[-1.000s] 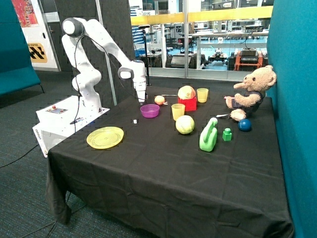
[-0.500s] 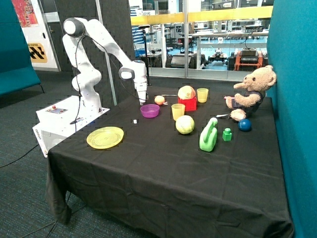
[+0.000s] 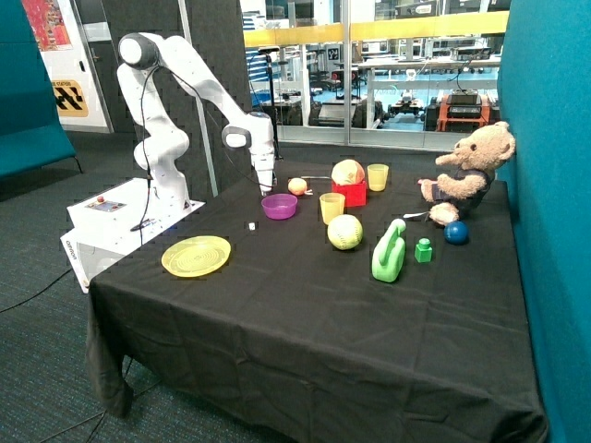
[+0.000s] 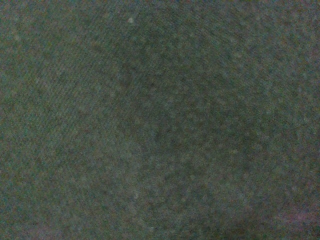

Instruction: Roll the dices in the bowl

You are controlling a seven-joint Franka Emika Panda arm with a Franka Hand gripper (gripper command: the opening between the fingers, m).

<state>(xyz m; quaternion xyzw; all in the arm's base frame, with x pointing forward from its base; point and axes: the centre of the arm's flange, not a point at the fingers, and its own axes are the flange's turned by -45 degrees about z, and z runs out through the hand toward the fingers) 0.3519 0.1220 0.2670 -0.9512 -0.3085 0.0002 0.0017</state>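
Down at the cloth just behind the bowl (image 3: 279, 205), the gripper (image 3: 265, 189) should rise and move squarely over the one visible dice (image 3: 250, 225) on the cloth; finger opening cannot be told.

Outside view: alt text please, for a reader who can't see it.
A white robot arm holds its gripper low beside a purple bowl on a black-clothed table. One small white die lies on the cloth near a yellow plate.
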